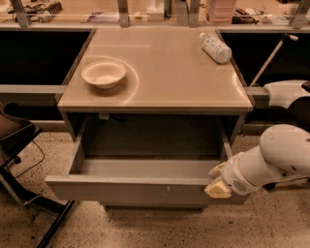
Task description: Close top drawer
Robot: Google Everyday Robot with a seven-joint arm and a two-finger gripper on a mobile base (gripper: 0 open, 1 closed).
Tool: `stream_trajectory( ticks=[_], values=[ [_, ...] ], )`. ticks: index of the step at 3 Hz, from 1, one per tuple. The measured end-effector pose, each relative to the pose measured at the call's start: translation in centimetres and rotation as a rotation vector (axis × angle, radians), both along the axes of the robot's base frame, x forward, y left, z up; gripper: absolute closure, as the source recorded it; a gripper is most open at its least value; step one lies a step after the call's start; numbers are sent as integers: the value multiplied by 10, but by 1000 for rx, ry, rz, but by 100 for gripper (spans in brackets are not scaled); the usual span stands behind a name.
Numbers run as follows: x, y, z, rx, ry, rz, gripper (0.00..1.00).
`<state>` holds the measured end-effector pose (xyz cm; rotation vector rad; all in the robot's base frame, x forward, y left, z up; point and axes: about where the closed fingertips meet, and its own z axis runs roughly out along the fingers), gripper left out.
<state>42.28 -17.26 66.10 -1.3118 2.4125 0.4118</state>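
Observation:
The top drawer (pixel 131 190) is a wide, shallow grey metal drawer, pulled far out from under the beige table (pixel 160 92). Its plain front panel has small pale scratch marks and its inside looks empty. My gripper (pixel 218 183) is at the right end of the drawer's front panel, against its top right corner. The white arm (pixel 276 160) reaches in from the right.
A white bowl (pixel 103 73) sits on the table's left side. A plastic bottle (pixel 215 47) lies at the back right. A dark chair (pixel 14 140) with cables stands at the left. A counter with clutter (pixel 145 9) runs along the back.

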Motion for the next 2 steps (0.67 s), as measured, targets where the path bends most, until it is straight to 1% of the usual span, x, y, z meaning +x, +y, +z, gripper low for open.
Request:
stream_trajectory(
  ticks=[1, 2],
  values=[
    [7, -1, 1, -4, -13, 0, 100],
    [24, 7, 12, -1, -50, 7, 100]
  ],
)
